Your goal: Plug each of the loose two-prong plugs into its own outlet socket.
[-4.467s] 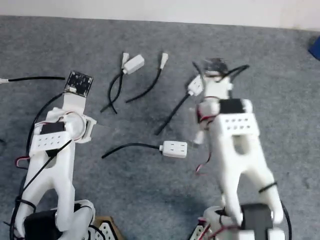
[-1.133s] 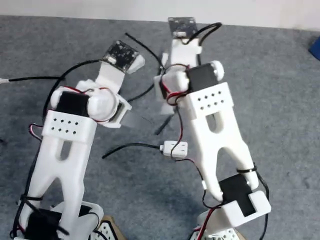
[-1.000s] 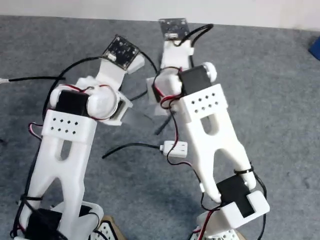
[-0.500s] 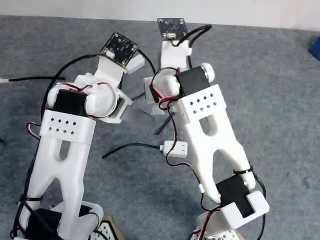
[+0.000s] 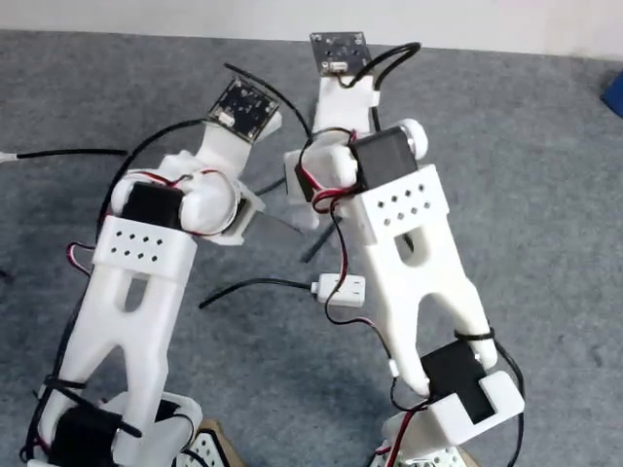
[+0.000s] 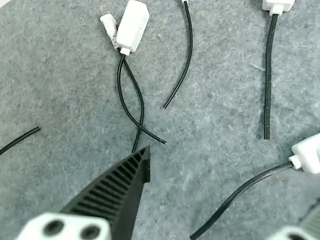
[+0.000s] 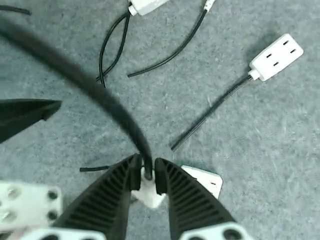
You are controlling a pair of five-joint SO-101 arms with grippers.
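Overhead, a grey carpet (image 5: 545,195) is seen, and a white outlet socket (image 5: 339,288) with a thin black lead is laid near its middle. Pinched in the right gripper (image 7: 145,172) is a small white plug (image 7: 147,195) on a thick black cord, close by that socket. The left gripper (image 6: 230,185) is spread, empty, above crossed cords (image 6: 131,100).

A robotics test bench: grey felt-like table (image 5: 555,243) under two white plastic arms (image 5: 414,243) with bare wiring (image 5: 336,255).
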